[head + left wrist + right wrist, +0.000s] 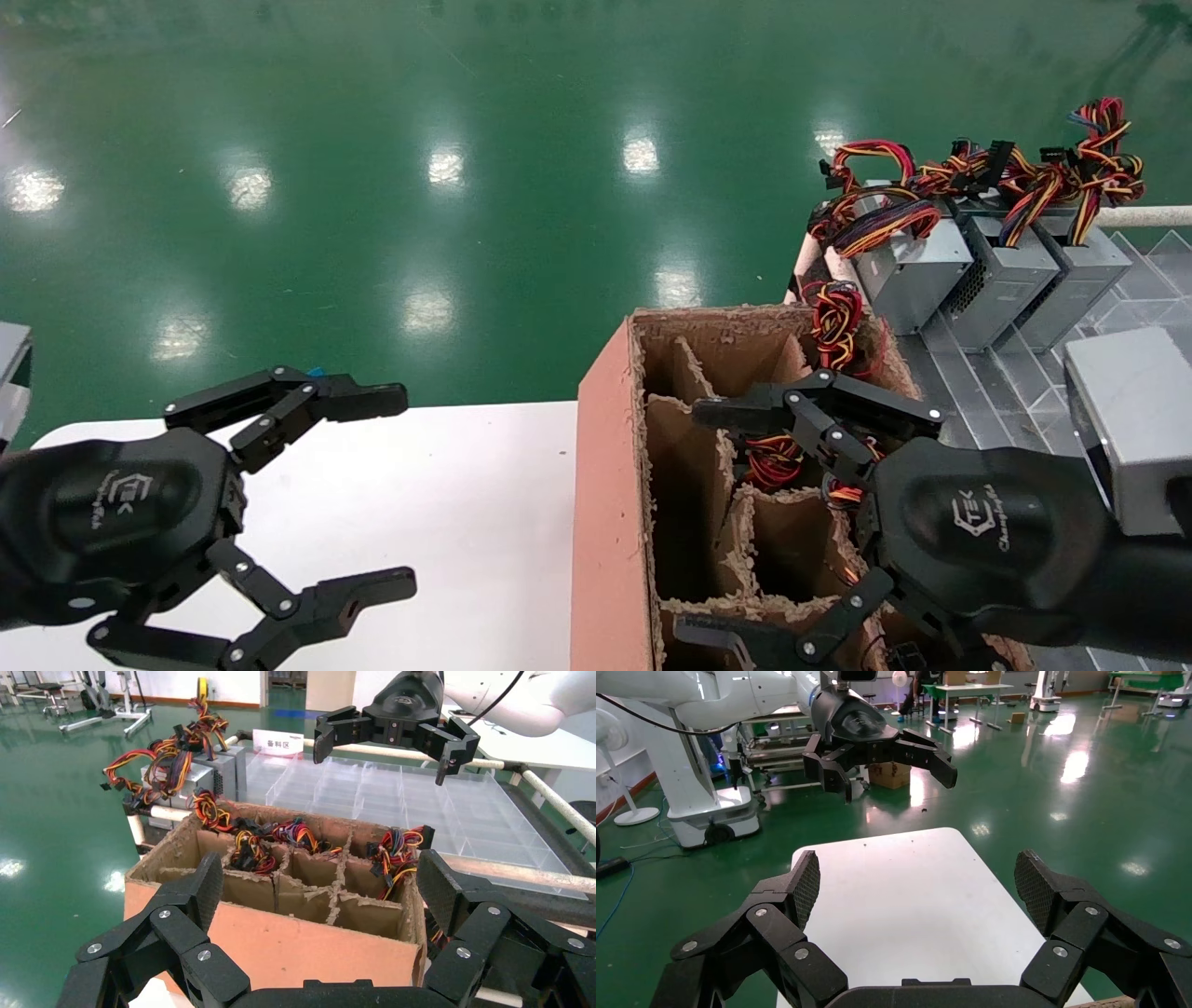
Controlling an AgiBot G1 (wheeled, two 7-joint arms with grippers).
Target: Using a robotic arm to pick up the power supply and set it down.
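Observation:
Three grey power supplies stand on the clear tray at the back right. The middle power supply (1001,280) shows a dotted vent grille and a red-yellow-black wire bundle (1034,191). My right gripper (698,522), on the robotic arm with the silver block (1127,429) at its wrist, hangs open over the cardboard box (605,522), holding nothing. More wire bundles (773,461) stick out of the box's cells. My left gripper (400,491) is open and empty above the white table (466,485). The left wrist view shows its fingers (211,881) apart, facing the box (281,941).
The cardboard box has torn dividers forming several cells. The clear compartment tray (1006,391) lies right of the box, with a white rail (1145,216) behind it. Green floor surrounds the table. In the right wrist view the white table (905,896) lies below the open right gripper (916,878).

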